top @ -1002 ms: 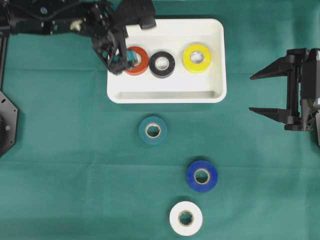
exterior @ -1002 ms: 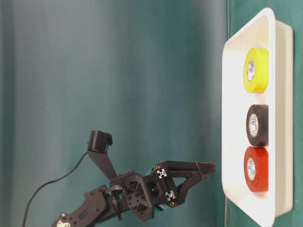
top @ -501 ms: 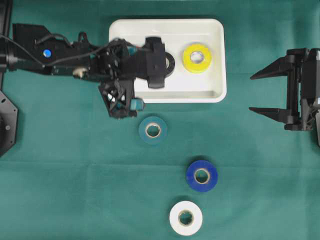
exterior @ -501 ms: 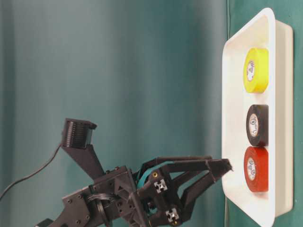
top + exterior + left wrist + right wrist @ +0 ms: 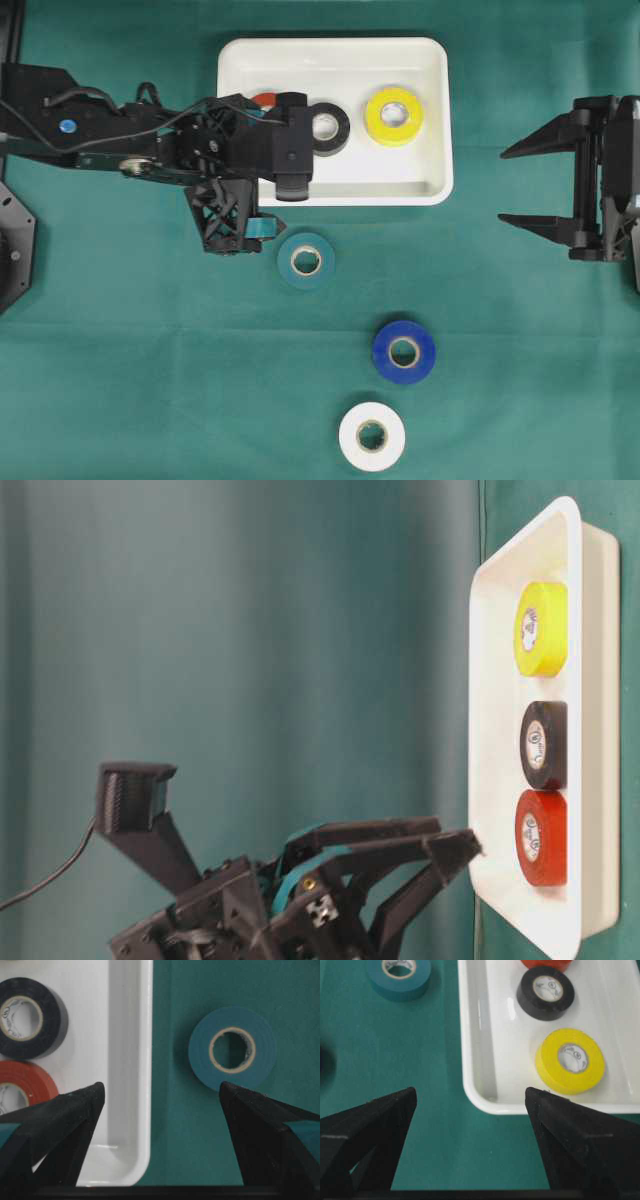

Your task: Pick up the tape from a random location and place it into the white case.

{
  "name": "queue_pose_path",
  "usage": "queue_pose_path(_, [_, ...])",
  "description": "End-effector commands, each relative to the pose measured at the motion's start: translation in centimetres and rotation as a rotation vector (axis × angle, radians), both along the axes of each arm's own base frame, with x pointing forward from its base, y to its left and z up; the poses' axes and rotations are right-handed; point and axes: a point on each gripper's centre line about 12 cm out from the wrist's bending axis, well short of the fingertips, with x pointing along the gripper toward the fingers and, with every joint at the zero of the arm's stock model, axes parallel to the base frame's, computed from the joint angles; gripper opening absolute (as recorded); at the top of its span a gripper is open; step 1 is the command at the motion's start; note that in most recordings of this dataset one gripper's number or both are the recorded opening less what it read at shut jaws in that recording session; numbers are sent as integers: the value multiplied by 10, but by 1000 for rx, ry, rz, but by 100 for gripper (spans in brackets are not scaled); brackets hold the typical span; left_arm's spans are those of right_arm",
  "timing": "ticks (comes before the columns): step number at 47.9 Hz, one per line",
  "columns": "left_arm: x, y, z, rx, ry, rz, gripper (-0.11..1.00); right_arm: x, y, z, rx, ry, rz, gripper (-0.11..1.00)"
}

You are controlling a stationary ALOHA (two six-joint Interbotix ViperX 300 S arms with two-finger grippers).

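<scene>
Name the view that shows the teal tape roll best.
The left wrist view: the teal tape roll lies large and whole on the cloth. Overhead shows it small, the right wrist view cuts it off at the top edge, and the table-level view misses it.

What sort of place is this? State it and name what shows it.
Probably a robot test bench in a lab, not a home or shop. A green cloth covers the table, two black robot arms face each other, and colored tape rolls are laid out beside a white case as practice objects.
</scene>
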Motion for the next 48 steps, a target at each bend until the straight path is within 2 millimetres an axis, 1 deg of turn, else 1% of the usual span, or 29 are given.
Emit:
queue_pose_path(1, [-4, -1, 19, 6, -61, 0, 94, 4, 0, 14, -6, -36, 1, 88])
queue_pose_path(13, [-20, -2, 36, 16, -126, -1, 94, 1, -1, 21, -9, -40, -6, 88])
queue_pose_path(24, [-42, -6, 54, 28, -222, -5, 94, -5, -1, 28, -12, -57, -10, 88])
queue_pose_path(35, [-71, -9, 70, 42, -336, -5, 94, -12, -1, 37, -15, -77, -17, 88])
queue_pose_path(48, [-103, -13, 81, 51, -417, -3, 94, -17, 0, 42, -17, -88, -21, 88])
